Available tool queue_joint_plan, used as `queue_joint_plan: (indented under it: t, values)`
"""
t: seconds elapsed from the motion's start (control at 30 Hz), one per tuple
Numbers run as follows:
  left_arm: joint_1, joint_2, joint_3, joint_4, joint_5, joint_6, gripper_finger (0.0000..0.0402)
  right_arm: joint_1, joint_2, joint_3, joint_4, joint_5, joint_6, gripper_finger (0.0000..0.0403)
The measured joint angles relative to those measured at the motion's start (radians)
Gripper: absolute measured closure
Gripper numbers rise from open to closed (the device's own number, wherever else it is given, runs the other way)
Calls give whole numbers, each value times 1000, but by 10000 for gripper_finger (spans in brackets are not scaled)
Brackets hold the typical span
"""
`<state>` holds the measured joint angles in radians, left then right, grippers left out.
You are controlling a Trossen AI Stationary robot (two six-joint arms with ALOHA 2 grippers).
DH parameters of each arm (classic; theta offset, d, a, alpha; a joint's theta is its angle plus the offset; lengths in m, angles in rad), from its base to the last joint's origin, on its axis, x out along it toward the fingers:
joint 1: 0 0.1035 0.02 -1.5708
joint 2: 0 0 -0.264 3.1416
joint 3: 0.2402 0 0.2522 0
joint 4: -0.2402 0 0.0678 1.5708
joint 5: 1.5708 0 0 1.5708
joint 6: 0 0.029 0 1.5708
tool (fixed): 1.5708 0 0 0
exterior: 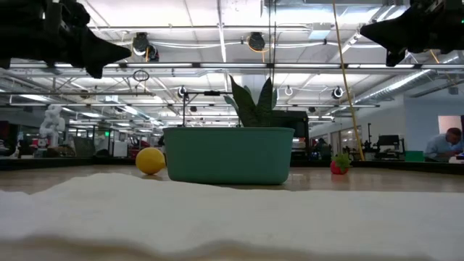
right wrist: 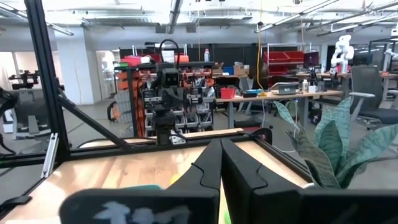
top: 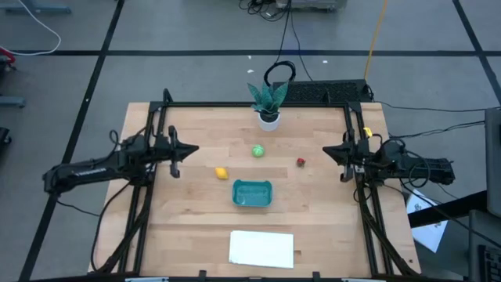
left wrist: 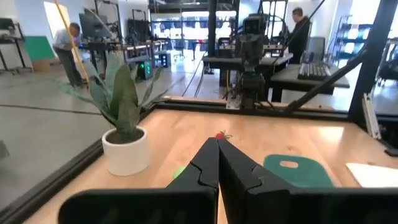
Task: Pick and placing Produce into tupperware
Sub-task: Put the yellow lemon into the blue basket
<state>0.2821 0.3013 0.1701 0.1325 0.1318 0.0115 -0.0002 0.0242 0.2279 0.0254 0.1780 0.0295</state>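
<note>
The teal tub (top: 252, 193) stands on the table's middle and also shows in the low view (exterior: 229, 155). The yellow lemon (top: 222, 173) lies just left of it. The round green piece (top: 258, 151) lies farther back. The small red piece (top: 300, 162) lies to the right. My left gripper (top: 193, 149) is shut and empty, held above the table's left side. My right gripper (top: 327, 153) is shut and empty above the right side. Both point toward the middle.
A leafy plant in a white pot (top: 268, 104) stands at the far edge's middle. A flat white sheet (top: 261, 248) lies near the front edge. Black frame rails (top: 361, 196) run along both sides of the table.
</note>
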Motion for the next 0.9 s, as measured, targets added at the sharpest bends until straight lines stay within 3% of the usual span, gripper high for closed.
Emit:
queue_joint_plan:
  t: [0.23,0.47,0.63,0.9]
  values:
    - [0,152,135,-5,-27,161,401,0,0,0,0,0,-6,403]
    - [14,364,362,-203,-27,229,401,0,0,1,-17,0,-8,403]
    - [62,506,476,-282,61,294,401,0,0,1,-21,0,8,403]
    - [104,677,544,-352,143,444,401,0,0,1,-37,-1,11,403]
